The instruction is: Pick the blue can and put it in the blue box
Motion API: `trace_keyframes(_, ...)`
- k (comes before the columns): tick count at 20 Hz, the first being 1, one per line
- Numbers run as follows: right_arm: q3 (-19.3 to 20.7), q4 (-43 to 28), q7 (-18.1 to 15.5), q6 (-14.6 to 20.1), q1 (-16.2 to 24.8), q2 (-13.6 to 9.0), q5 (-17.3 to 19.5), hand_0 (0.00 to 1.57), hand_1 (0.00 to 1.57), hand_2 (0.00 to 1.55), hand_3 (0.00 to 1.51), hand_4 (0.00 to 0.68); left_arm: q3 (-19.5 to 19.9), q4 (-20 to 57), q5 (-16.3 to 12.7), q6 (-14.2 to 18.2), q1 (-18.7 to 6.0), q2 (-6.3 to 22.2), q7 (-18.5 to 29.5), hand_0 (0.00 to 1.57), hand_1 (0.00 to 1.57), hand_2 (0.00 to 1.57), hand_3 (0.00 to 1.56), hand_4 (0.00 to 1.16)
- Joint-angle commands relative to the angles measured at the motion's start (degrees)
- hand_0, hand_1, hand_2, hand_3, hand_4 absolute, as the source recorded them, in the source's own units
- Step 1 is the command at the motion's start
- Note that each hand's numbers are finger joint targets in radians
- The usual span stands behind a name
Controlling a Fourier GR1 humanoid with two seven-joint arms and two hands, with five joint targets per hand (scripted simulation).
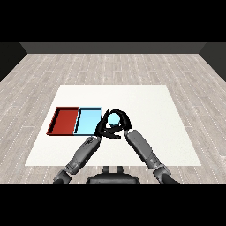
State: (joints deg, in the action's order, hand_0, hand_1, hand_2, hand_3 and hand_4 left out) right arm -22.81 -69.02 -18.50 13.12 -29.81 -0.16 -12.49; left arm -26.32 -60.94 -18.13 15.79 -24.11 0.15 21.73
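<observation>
fingers (121,118) of right hand (124,122) curled round blue can (114,118) | left hand (102,129) fingers unclear | light blue tray (88,120), red tray (65,120): bare

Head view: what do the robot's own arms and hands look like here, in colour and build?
Two grey, tube-shaped forearms enter from the lower corners, darker at the elbow ends. Each ends in a black hand with slim fingers and a thumb: left hand, right hand. No cables, markings or sleeves can be made out.
</observation>
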Motion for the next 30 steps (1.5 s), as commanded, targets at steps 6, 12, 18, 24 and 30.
trace_keyframes(6, -4.4, 1.4, -1.4, 3.8, -1.6, 0.2, 0.7, 1.39, 1.39, 1.44, 1.39, 0.62, -4.1, 4.0, -4.5, 0.5, -2.4, -0.1, 5.1, 0.0, 0.0, 0.0, 0.0, 0.0)
trace_keyframes(12, -8.0, 1.2, 0.0, 4.0, -4.2, 0.2, -2.9, 1.42, 1.42, 1.44, 1.39, 0.604, -6.5, 7.0, 5.3, 11.6, -5.5, -0.1, 0.5, 0.41, 0.41, 0.56, 0.29, 0.57)
trace_keyframes(18, -10.6, -0.4, 2.1, 7.1, -4.8, 0.1, -3.3, 1.45, 1.45, 1.46, 1.4, 0.599, -10.9, 5.1, 15.7, 16.4, -7.5, 1.5, -6.1, 0.21, 0.21, 0.3, 0.0, 0.3)
trace_keyframes(24, -14.0, 0.4, -1.4, 8.5, -3.5, 0.1, -5.9, 1.44, 1.44, 1.45, 1.4, 0.611, -2.9, 5.6, 4.8, 14.8, -6.4, 0.0, 2.3, 1.01, 1.01, 1.04, 0.9, 0.7)
trace_keyframes(30, -12.5, -3.9, 2.4, 7.7, -3.2, 0.1, -5.5, 1.44, 1.44, 1.45, 1.39, 0.591, -3.4, 4.8, 6.5, 13.4, -3.0, 0.0, 2.8, 0.58, 0.58, 0.71, 0.5, 0.66)
